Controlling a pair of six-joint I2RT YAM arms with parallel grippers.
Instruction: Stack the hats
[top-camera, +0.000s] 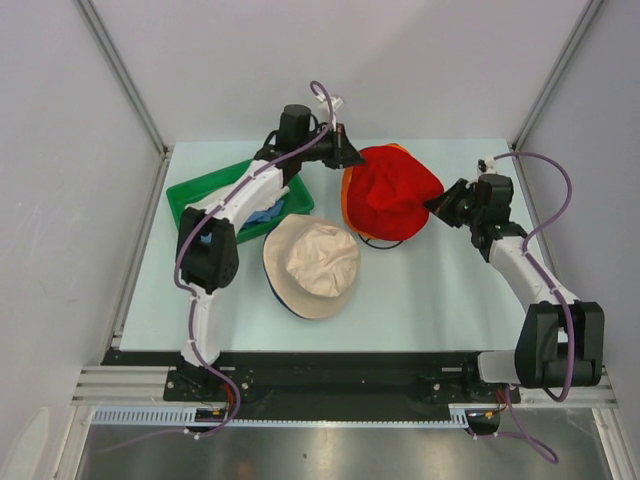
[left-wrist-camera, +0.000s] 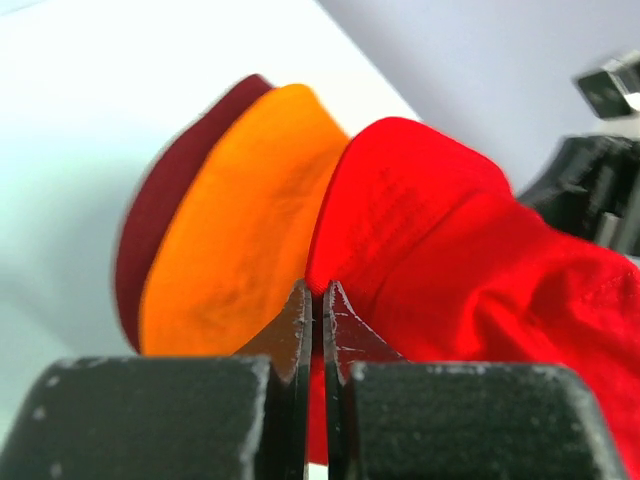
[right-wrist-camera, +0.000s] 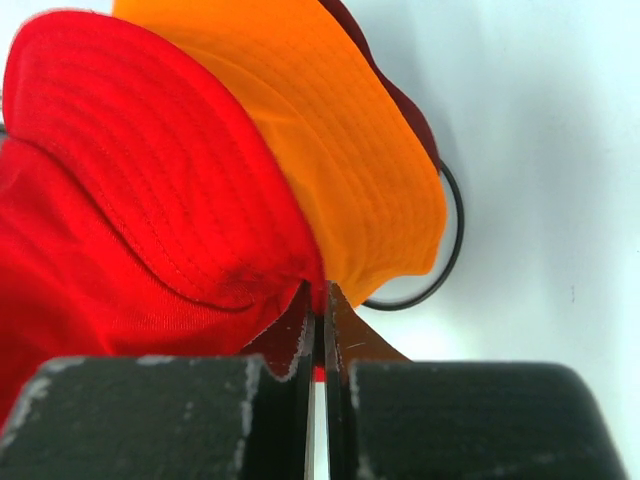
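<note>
A red hat lies on top of an orange hat at the back middle of the table. The left wrist view shows the red hat over the orange hat, with a maroon hat underneath. My left gripper is shut on the red hat's left brim. My right gripper is shut on its right brim, beside the orange hat. A beige hat rests on a navy hat nearer the front.
A green tray at the back left holds a light blue hat under my left arm. A black wire ring pokes out from under the red and orange hats. Walls enclose the table at the back and on both sides.
</note>
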